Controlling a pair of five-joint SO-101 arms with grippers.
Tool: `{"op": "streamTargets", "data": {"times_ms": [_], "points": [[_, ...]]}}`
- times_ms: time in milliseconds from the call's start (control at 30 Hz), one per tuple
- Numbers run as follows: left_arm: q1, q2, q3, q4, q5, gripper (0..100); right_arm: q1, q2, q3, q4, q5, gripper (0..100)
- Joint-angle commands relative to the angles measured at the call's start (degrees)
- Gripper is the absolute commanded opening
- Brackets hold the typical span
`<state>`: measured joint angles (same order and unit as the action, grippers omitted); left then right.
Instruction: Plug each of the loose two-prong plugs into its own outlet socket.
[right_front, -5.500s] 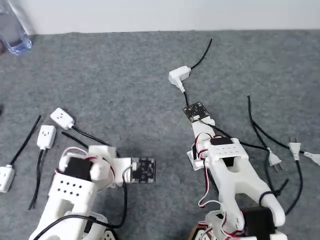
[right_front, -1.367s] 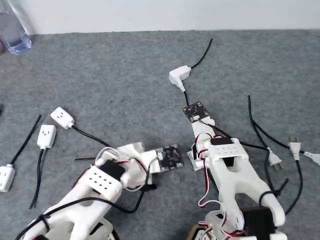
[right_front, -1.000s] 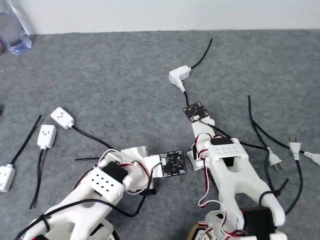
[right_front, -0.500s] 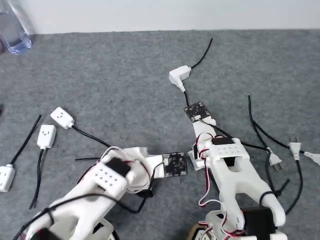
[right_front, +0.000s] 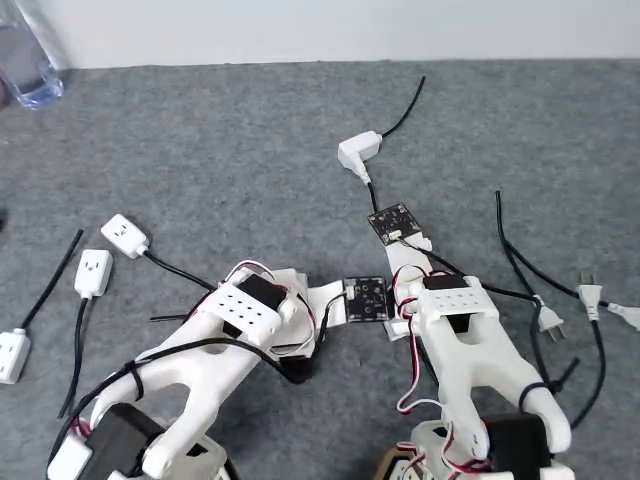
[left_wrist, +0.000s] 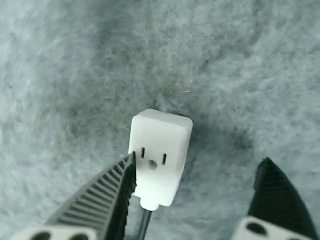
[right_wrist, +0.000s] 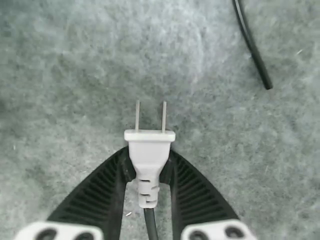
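— How was the right gripper (right_wrist: 149, 161) set?

— It was closed on a white two-prong plastic plug (right_wrist: 149, 142). Its dark ribbed fingers (right_wrist: 107, 187) pinched the plug body from either side. The two metal prongs pointed straight ahead over the grey felt-like table cover (right_wrist: 65, 60), and the plug's black lead ran back between the fingers. A loose black cord end (right_wrist: 252, 47) lay on the cover off to one side, apart from the plug.

— And the left gripper (left_wrist: 199, 162)?

— That one was spread wide and held nothing. A white block-shaped outlet socket (left_wrist: 160, 157) lay flat on the cover between the fingers, with its two slots and round hole facing up. It sat much nearer one finger than the other. That fingertip was right at the socket's edge, though I couldn't tell whether they touched.

— Where were the other pieces?

— In the high view, a white angled socket on a black cord (right_front: 358, 152) lay beyond both arms, near the middle of the table. Over on the left were a white square socket (right_front: 124, 235) and, just beside it, a second white socket (right_front: 92, 272). On the right, among black leads, lay a loose pale plug (right_front: 549, 318), with another loose plug (right_front: 590, 295) near it. A clear plastic bottle (right_front: 25, 60) stood at the far left corner.
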<state>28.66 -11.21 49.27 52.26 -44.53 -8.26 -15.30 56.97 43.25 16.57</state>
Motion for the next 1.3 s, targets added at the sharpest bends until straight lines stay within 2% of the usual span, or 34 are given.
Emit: {"op": "streamTargets", "data": {"times_ms": [0, 200, 433, 533, 633, 767, 1067, 1267], "points": [[-1.58, 0.35, -2.95, 2.46, -2.90, 36, 1.36, -0.75, -3.52, 0.57, 0.35, 0.9], [-5.71, 1.58, -3.82, 3.08, -6.33, 36, 1.36, -0.75, -3.43, 0.57, 0.35, 0.9], [-4.22, 5.98, -9.45, 7.38, -4.84, 35, 1.27, -0.75, -3.52, 0.40, 0.62, 0.9], [-4.04, 1.58, -10.77, 7.56, -1.93, 32, 1.10, -0.75, -3.52, 0.13, 0.70, 0.9], [-3.52, -3.96, -10.42, 10.99, -1.76, 32, 1.10, -0.75, -3.52, 0.22, 0.79, 0.9], [-1.49, -6.59, -6.20, 11.43, -1.85, 32, 1.10, -0.75, -3.52, 0.40, 0.79, 0.9], [-1.23, 1.23, -3.38, 5.80, -1.76, 32, 1.10, -0.75, -3.43, 0.40, 0.79, 0.9], [-1.32, 6.59, -8.92, 9.05, -1.76, 32, 1.01, -0.75, -3.43, 0.40, 0.79, 0.9]]}}
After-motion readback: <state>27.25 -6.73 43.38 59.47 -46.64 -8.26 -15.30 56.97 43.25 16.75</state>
